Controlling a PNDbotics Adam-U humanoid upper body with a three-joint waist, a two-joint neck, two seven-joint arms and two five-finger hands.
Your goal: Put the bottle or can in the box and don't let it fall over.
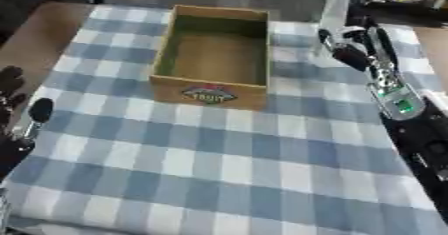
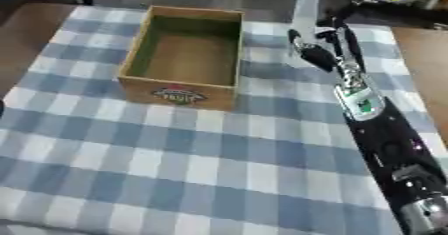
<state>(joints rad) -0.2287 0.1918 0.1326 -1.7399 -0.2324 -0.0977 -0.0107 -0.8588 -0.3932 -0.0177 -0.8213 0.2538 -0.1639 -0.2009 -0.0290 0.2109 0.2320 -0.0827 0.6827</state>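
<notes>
An open wooden box with a coloured label on its front stands at the far middle of the checked cloth, and nothing lies inside it. A tall pale bottle stands upright just right of the box, near the table's far edge. My right hand reaches up along the right side, and its dark fingers are open beside the bottle's lower part. My left hand shows at the left edge, fingers up and relaxed, holding nothing. It is far from the box.
The blue and white checked cloth covers the table. Bare brown tabletop shows at the left, and my right forearm lies along the right side. Clutter sits beyond the far edge.
</notes>
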